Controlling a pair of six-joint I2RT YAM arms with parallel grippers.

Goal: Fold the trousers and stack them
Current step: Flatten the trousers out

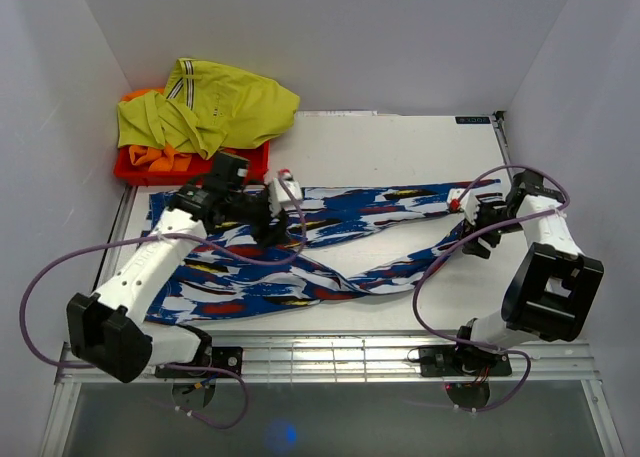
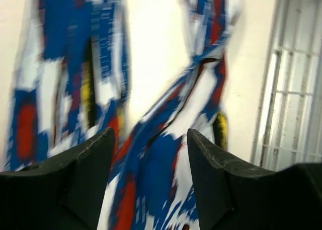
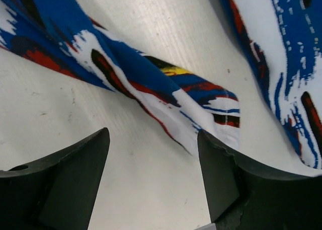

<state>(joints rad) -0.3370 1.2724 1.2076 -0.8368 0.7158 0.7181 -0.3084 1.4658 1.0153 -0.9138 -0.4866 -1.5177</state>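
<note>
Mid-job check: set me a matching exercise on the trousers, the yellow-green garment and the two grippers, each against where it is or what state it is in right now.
Things:
1. trousers
2. yellow-green garment
3. left gripper
4. right gripper

Places or states:
A. open, over bare table, a trouser leg end just ahead
B. heaped on the red bin in the far left corner
C. spread out across the middle of the table
D. open, with patterned fabric directly below it

Pairs: 1-C, 2-B, 3-D, 4-A.
</note>
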